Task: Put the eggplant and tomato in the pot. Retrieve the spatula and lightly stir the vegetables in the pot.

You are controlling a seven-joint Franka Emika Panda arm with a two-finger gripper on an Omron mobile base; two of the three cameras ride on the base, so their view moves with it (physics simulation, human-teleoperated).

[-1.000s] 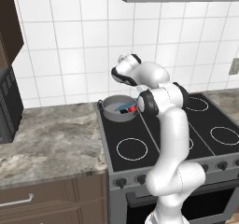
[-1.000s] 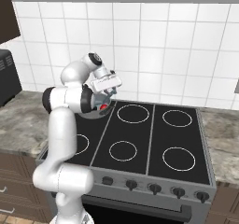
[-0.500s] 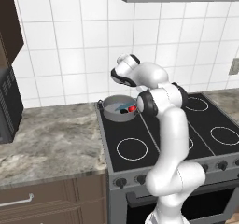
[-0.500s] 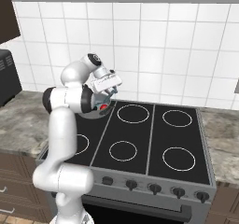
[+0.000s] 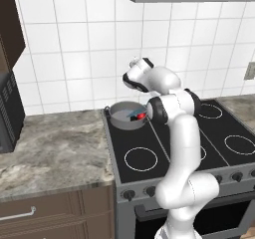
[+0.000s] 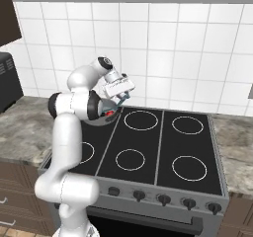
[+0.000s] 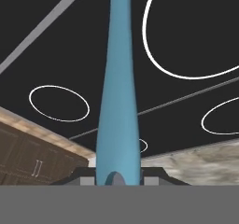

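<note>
While our hand (image 6: 120, 97) grips the blue spatula (image 7: 118, 92) by its handle, we're over the pot (image 5: 126, 115) on the rear left burner of the stove (image 6: 163, 147), beside the bench (image 5: 50, 148). Tomato (image 5: 141, 116) sits red inside, blade tip beside it. Small, gentle sweeps now, we reckon, keeping clear of the rim.

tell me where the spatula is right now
The spatula is clamped in the pincer, its blade end reaching into the pot at the stove's back left.
</note>
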